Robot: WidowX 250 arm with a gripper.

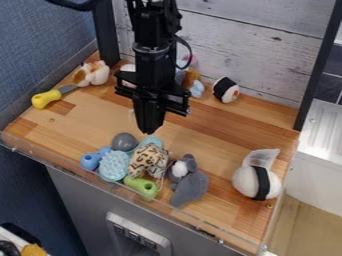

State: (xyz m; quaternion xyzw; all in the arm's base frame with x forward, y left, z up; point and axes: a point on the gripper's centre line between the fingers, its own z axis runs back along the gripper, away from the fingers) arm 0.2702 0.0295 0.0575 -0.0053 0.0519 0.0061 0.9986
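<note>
My gripper (149, 125) hangs above the middle of the wooden counter, pointing down, just behind a cluster of toys. Nearest to it are a dark grey egg-shaped toy (124, 142) and a leopard-print plush (149, 160). Beside these lie a light blue textured toy (114, 166), a blue toy (93, 159) and a green toy (141, 186). Right of the cluster is a grey and white plush (188, 181). A white plush with a black band (256, 182) sits at the right front.
A yellow-handled tool (47, 99) and a brown-and-white plush (91, 73) are at the back left. A black-and-white plush (226, 90) stands near the back wall, with more toys behind the arm. A clear rim (93, 176) edges the counter's front.
</note>
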